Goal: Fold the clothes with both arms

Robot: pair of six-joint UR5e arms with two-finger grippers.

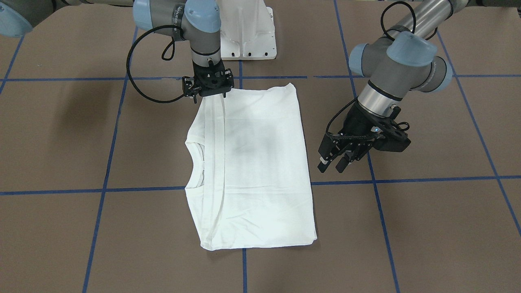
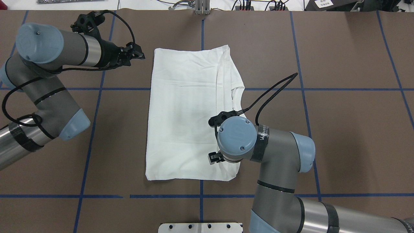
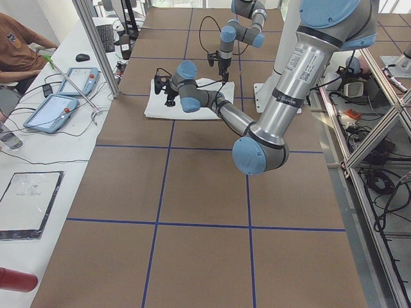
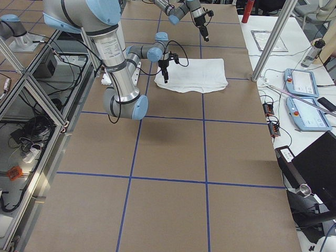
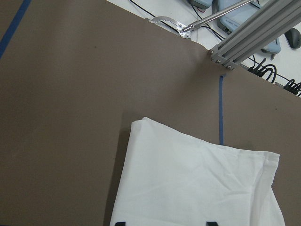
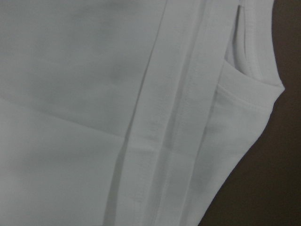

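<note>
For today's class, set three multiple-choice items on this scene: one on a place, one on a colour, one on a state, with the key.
1. Where is the left tool relative to the shirt?
A. on top of it
B. beside it, over bare table
C. under it

2. What colour are the tape lines on the table?
A. red
B. yellow
C. blue

3. How is the shirt?
A. folded, lying flat
B. hanging from a tool
C. rolled in a ball

Key:
1 B, brown table shows between the tool and the shirt's edge.
2 C, the grid is blue on brown.
3 A, the shirt lies as a flat rectangle with the collar at one side.
</note>
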